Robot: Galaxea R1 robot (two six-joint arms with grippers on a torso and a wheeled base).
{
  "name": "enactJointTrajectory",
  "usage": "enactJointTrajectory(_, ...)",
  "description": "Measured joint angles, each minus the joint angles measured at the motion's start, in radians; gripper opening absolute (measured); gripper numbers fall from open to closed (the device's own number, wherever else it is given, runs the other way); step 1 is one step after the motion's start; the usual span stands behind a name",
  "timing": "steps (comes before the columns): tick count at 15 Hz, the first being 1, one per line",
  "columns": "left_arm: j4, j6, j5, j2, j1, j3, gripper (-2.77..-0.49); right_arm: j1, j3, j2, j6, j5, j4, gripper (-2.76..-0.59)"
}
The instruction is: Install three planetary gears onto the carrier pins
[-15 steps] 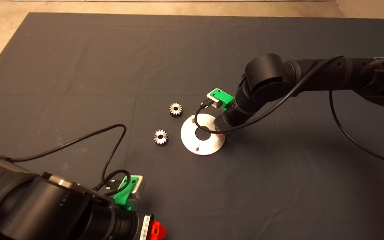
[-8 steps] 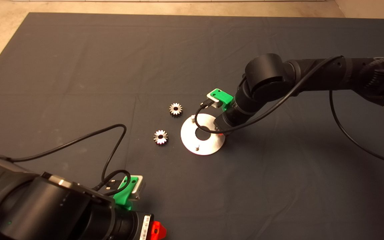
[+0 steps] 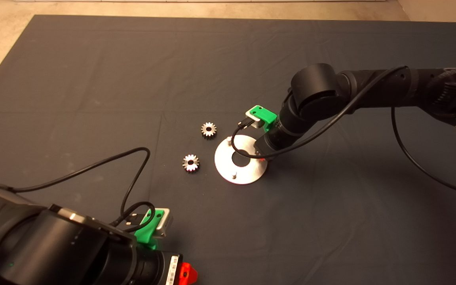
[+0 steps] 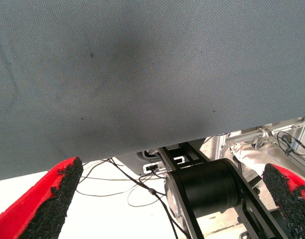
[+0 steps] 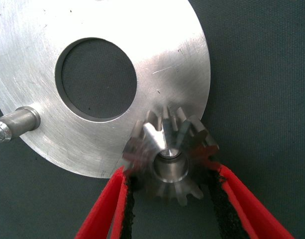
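- Right claw [image 5: 167, 199] sits at the disc's [image 3: 247, 170] right edge, red fingers [image 5: 105, 209] closed narrowly on one planetary gear [image 5: 169, 154]; black pads touch the gear's teeth on both sides.
- Held gear is over a carrier pin: pin tip [image 5: 169, 153] shows in the gear's centre hole. Cannot tell whether the gear is fully seated on the disc.
- Disc lies flat on the dark mat [image 3: 93, 79] covering the counter, near its middle. Two other carrier pins stand bare: one at the disc's near edge [image 3: 233, 174], one at its far left edge [image 3: 228, 139].
- Two loose gears lie flat on the mat left of the disc, apart from it and from each other: one [image 3: 208, 129] near the far-left pin, one [image 3: 190, 162] lower left.
- Left claw [image 4: 167, 199] is parked at the lower left edge of the head view, fingers [image 4: 48, 199] spread wide, holding nothing; its wrist view shows the mat edge and machine frame beyond.
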Motion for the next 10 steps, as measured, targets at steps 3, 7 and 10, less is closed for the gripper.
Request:
enactJointTrajectory(3, 0.0, 0.0, 0.0, 0.0, 0.0, 0.0, -0.64, 0.0, 0.0, 0.0, -0.002, 0.003, 0.003, -2.19)
enactJointTrajectory(7, 0.0, 0.0, 0.0, 0.0, 0.0, 0.0, -0.64, 0.0, 0.0, -0.003, -0.007, 0.015, 0.007, -1.97)
enactJointTrajectory(10, 0.0, 0.0, 0.0, 0.0, 0.0, 0.0, -0.64, 0.01, 0.0, -0.017, -0.007, 0.051, 0.042, -1.74)
